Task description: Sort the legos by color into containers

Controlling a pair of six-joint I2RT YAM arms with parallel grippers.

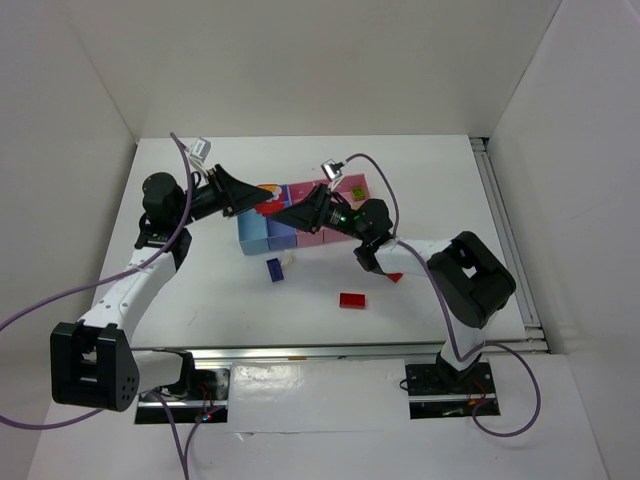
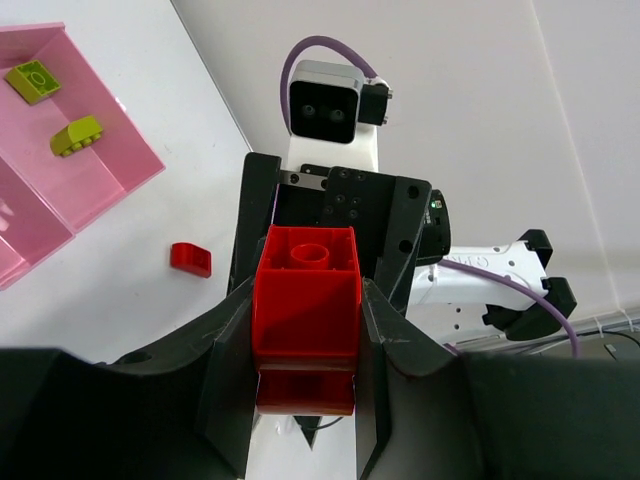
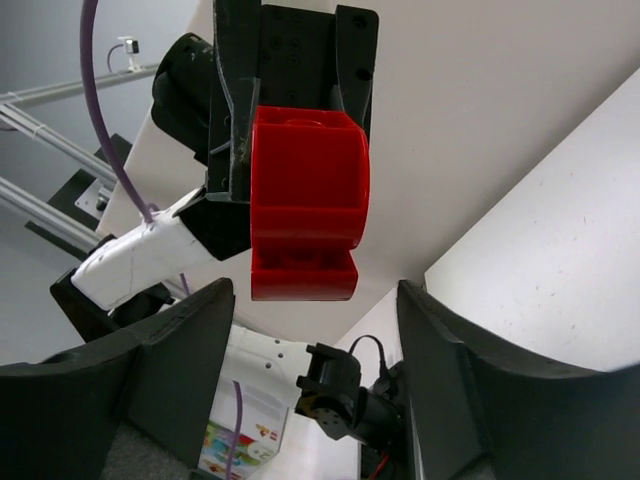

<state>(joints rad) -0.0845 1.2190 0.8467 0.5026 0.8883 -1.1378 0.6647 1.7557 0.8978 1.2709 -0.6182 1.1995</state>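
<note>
Closest to the tabletop's near edge, right of centre, lies a flat red lego [image 1: 352, 300]. A second red lego [image 1: 393, 276] sits just beyond it, partly under the right arm. Farther in, near the middle, a dark blue lego [image 1: 274, 269] and a whitish lego [image 1: 290, 258] lie just beside each other. They are just in front of the containers [image 1: 256, 238]. Above the bins, the left gripper [image 1: 262, 197] is clamped on a held red lego [image 2: 305, 300], lifted off the table. The right gripper [image 1: 283, 214] faces it, fingers [image 3: 180, 340] spread apart on either side without touching. Toward the far edge, lime green legos [image 2: 77, 135] rest in the wide pink bin [image 2: 120, 185].
</note>
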